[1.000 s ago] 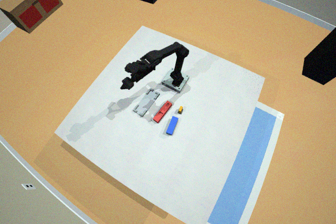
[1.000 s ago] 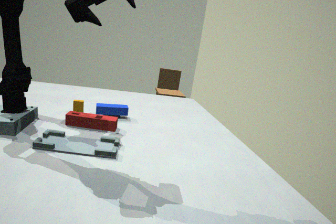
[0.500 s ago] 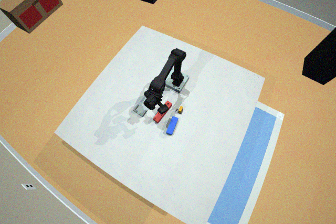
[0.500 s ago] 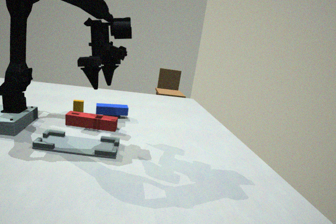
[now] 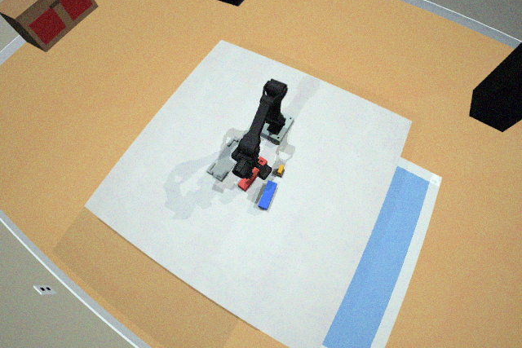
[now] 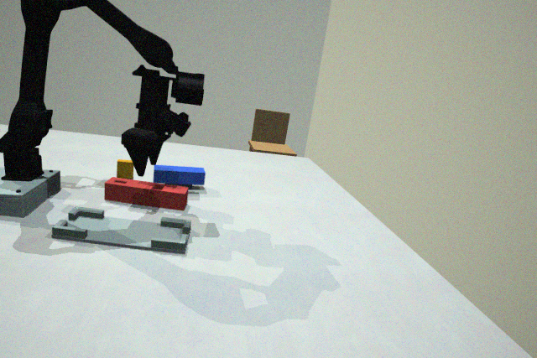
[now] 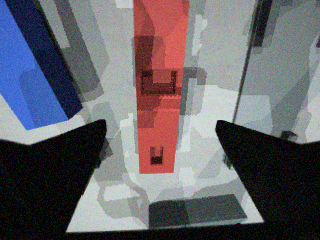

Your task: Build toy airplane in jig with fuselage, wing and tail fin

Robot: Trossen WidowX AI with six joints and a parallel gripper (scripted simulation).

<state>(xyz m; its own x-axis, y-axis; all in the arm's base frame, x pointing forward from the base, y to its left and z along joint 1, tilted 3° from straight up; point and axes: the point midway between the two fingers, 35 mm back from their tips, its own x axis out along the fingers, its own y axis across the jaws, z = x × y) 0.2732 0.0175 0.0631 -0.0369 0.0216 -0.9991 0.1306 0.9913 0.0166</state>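
The red fuselage [image 5: 244, 184] [image 6: 130, 193] [image 7: 160, 126] lies on the table beside the jig, its two sockets facing up. The grey jig [image 5: 218, 176] [image 6: 171, 245] [image 7: 262, 22] is empty. The blue wing [image 5: 267, 195] [image 6: 178, 175] [image 7: 25, 80] lies on the other side of the fuselage, its tab hidden or unclear. The small orange-yellow tail fin [image 5: 280, 169] [image 6: 124, 169] stands near the fuselage's tail end. My gripper [image 5: 254, 169] [image 6: 146, 168] [image 7: 162, 125] is open and empty, pointing down above the fuselage, with one finger out to each side of it in the wrist view.
The grey robot base [image 5: 284, 129] [image 6: 26, 199] is behind the parts; the jig lies close to it. The wing is near the fuselage on the side away from the jig. A chair [image 6: 271, 128] stands beyond the table.
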